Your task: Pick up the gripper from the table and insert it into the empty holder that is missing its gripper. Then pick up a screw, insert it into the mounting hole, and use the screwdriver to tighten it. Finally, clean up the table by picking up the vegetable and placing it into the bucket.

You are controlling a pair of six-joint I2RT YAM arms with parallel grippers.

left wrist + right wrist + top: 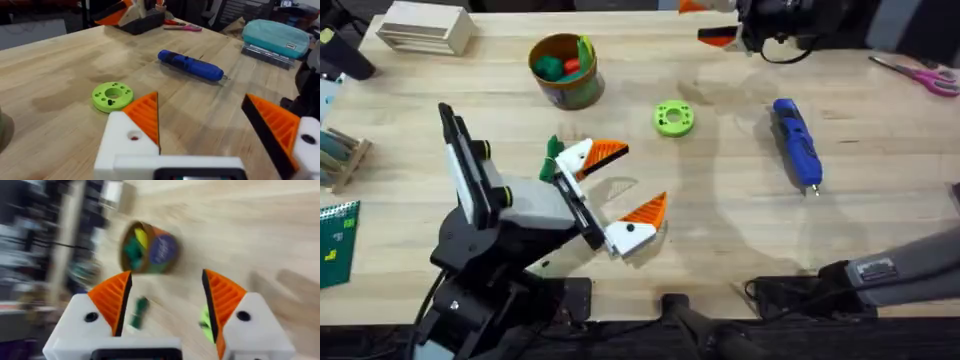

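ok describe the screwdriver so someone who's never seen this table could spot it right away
Start at the light wooden table and look to its right half, past the lime-green round disc. The screwdriver lies flat there by itself: a blue pen-shaped cylinder with a thin metal tip, unlike the red-handled scissors at the far right edge.

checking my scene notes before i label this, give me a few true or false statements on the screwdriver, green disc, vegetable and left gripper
1. The screwdriver lies on the table, unheld. True.
2. The green disc sits inside the bucket. False: it lies on the table, between the bucket and the screwdriver.
3. The left gripper is open and empty. True.
4. The slim dark-green vegetable is in the bucket. False: it lies on the table beside the left gripper.
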